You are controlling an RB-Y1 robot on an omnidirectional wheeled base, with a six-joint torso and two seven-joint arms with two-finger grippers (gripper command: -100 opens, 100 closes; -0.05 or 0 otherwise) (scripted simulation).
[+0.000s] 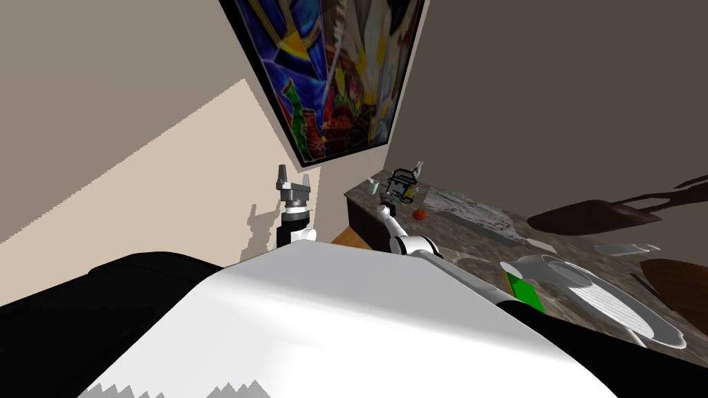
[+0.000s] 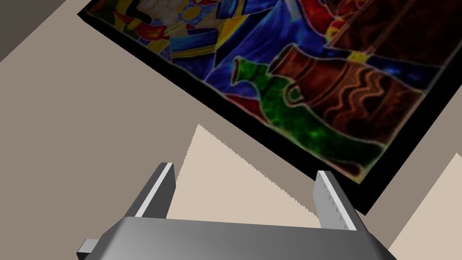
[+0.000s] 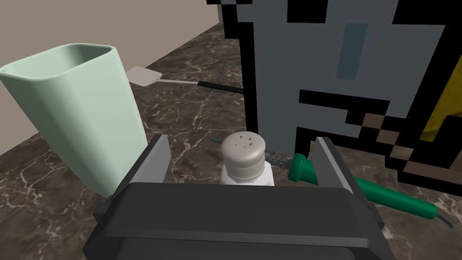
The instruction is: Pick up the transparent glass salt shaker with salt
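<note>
The salt shaker (image 3: 247, 158) stands on the dark, stone-like counter (image 3: 189, 104), right between the two fingers (image 3: 153, 155) of the right gripper (image 3: 241, 142). These fingers are wide apart, one on each side of the shaker, and they do not touch its round grey cap. The shaker looks white below the cap, but most of it is hidden behind the gripper's dark box, so I can't tell how full it is. A tall pale green cup (image 3: 81, 113) stands just beside one finger. A tool with a green handle (image 3: 383, 194) lies on the counter by the other finger. Behind the shaker stands a big blocky grey and black thing (image 3: 361, 67). The left gripper (image 1: 292, 181) is held up near the wall, well apart from the counter. Its fingers are apart too, with nothing between them.
</note>
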